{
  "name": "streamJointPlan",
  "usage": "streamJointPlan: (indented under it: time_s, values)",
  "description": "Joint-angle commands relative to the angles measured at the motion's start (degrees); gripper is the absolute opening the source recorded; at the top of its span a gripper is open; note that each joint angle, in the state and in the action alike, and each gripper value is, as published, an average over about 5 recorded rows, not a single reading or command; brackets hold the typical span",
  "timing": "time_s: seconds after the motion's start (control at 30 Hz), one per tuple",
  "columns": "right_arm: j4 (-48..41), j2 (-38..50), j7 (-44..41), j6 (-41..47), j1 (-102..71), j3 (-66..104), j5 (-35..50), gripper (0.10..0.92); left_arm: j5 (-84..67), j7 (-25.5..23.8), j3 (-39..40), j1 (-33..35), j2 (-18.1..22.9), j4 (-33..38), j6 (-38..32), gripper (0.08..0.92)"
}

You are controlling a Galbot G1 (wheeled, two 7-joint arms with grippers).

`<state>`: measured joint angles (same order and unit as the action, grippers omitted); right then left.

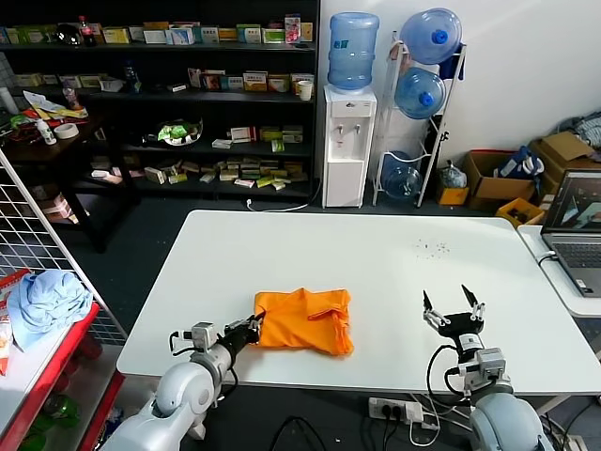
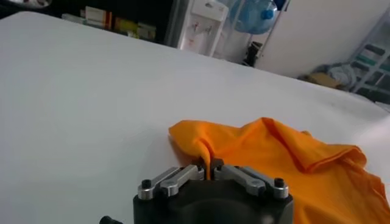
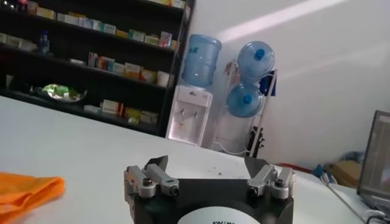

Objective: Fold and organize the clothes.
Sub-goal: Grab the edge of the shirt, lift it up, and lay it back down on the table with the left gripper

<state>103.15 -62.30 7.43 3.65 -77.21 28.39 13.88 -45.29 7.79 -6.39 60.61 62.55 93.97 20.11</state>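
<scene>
White table [image 1: 394,282] standing before stocked shelves [image 1: 188,94] and water dispenser [image 1: 347,141]. Orange T-shirt [image 1: 305,320] lying folded in rumpled bundle near table's front edge, left of centre. My left gripper [image 1: 252,329] pinching shirt's left edge, fingers clamped together on fabric fold. My right gripper [image 1: 454,307] hovering over table, well apart from shirt, fingers spread wide, gripping nothing.

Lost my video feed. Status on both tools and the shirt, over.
Left tool shut on orange T-shirt, pinching its near-left edge. Right tool open, idle over bare table, right of the shirt. Shirt partly folded, rumpled. Nothing in the way.
</scene>
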Motion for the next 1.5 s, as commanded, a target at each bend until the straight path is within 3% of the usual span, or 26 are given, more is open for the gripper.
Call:
streamJointPlan:
  time_s: [0.03,0.4,0.7,0.9,1.27,1.5]
  values:
    - [-0.6,0.2,0.0,0.0,2.4,-1.1,0.4,0.823,0.1,0.6,-11.2,1.7,-11.7,-0.7,1.8,0.131]
    - [-0.8,0.5,-0.1,-0.3,2.5,-1.2,0.9,0.823,17.3,2.3,-15.2,-3.9,-23.1,-10.1,-1.8,0.131]
    - [-0.7,0.3,-0.1,-0.4,2.8,-1.4,0.9,0.823,29.5,3.5,-15.0,-7.1,-27.0,-15.9,-9.7,0.131]
    - [-0.9,0.0,-0.1,-0.5,3.3,-1.7,0.9,0.823,28.6,3.5,-13.5,-7.4,-29.9,-14.5,-9.6,0.131]
    - [-1.4,-1.0,-0.3,-1.2,2.2,-1.6,0.3,0.823,26.7,3.6,-7.1,-7.7,-27.7,-10.2,-7.0,0.131]
    - [-0.4,-1.1,-0.2,-0.9,1.2,-0.9,0.0,0.823,26.6,3.6,-3.7,-3.6,-22.8,-7.4,-6.0,0.131]
